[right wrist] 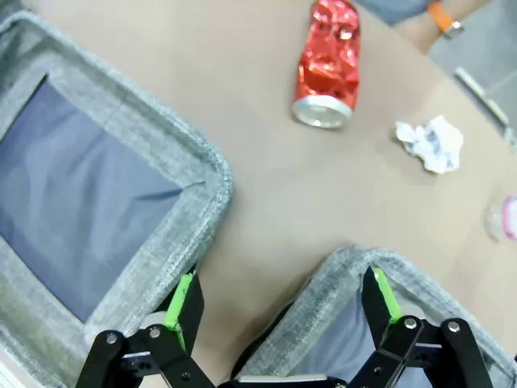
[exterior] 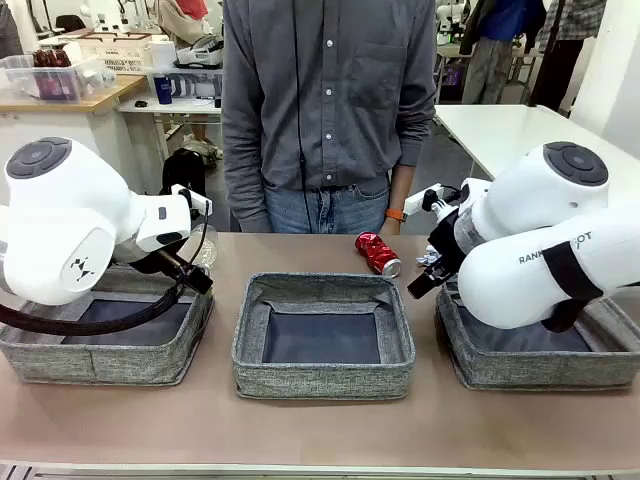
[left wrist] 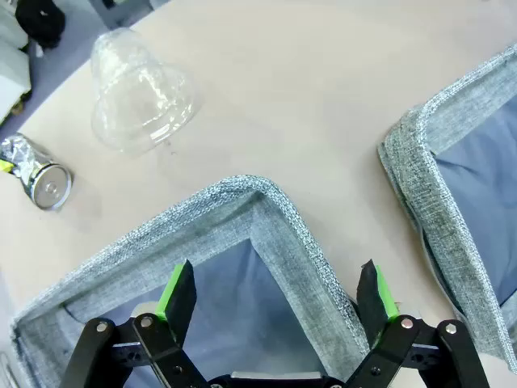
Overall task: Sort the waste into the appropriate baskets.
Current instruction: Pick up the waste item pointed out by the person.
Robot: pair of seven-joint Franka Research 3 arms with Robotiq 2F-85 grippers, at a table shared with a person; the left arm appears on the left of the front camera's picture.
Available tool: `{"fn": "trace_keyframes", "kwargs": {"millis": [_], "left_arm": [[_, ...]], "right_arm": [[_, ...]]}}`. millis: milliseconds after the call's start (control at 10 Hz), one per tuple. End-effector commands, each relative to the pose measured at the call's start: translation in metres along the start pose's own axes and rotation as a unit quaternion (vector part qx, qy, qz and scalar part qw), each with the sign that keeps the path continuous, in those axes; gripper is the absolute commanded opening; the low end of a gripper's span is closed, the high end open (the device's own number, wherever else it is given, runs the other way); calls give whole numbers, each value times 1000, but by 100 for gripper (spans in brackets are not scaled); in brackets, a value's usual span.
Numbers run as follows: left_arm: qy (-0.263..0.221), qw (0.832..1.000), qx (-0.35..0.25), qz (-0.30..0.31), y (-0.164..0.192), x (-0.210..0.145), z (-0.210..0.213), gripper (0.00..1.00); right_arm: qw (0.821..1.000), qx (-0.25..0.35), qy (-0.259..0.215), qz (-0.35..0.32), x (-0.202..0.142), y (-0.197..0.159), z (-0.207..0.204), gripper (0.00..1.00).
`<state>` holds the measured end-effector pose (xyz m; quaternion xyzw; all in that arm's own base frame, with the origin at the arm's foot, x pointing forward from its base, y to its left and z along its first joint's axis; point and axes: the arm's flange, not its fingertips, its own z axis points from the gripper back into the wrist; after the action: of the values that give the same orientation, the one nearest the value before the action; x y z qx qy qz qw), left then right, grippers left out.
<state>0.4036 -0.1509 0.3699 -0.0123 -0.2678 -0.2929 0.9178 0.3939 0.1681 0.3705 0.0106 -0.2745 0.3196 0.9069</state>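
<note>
Three grey woven baskets stand in a row: left (exterior: 100,335), middle (exterior: 322,300) and right (exterior: 545,365). A red drink can (exterior: 378,253) lies on the table behind the middle basket, also seen as the red can (right wrist: 327,65). A white paper wad (right wrist: 430,141) lies near it. My left gripper (left wrist: 277,291) hangs open over the left basket's corner (left wrist: 266,202); beyond it lie a clear plastic cup (left wrist: 141,93) and a crumpled can (left wrist: 36,170). My right gripper (right wrist: 283,299) is open above the right basket's rim (right wrist: 363,267), with nothing between its fingers.
A person in a grey shirt (exterior: 325,100) stands at the far edge of the table, with an orange wristband (exterior: 396,214). The middle basket's wall (left wrist: 440,186) lies to the right in the left wrist view. Bare tabletop runs along the front edge.
</note>
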Motion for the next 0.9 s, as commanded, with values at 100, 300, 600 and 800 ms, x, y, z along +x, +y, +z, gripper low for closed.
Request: {"fn": "trace_keyframes", "kwargs": {"millis": [100,300,600,800], "left_arm": [[0,1000,0,0,0,0,0,100],[0,1000,0,0,0,0,0,100],[0,1000,0,0,0,0,0,100],[0,1000,0,0,0,0,0,100]], "right_arm": [[1000,0,0,0,0,0,0,100],[1000,0,0,0,0,0,0,100],[1000,0,0,0,0,0,0,100],[1000,0,0,0,0,0,0,100]]}}
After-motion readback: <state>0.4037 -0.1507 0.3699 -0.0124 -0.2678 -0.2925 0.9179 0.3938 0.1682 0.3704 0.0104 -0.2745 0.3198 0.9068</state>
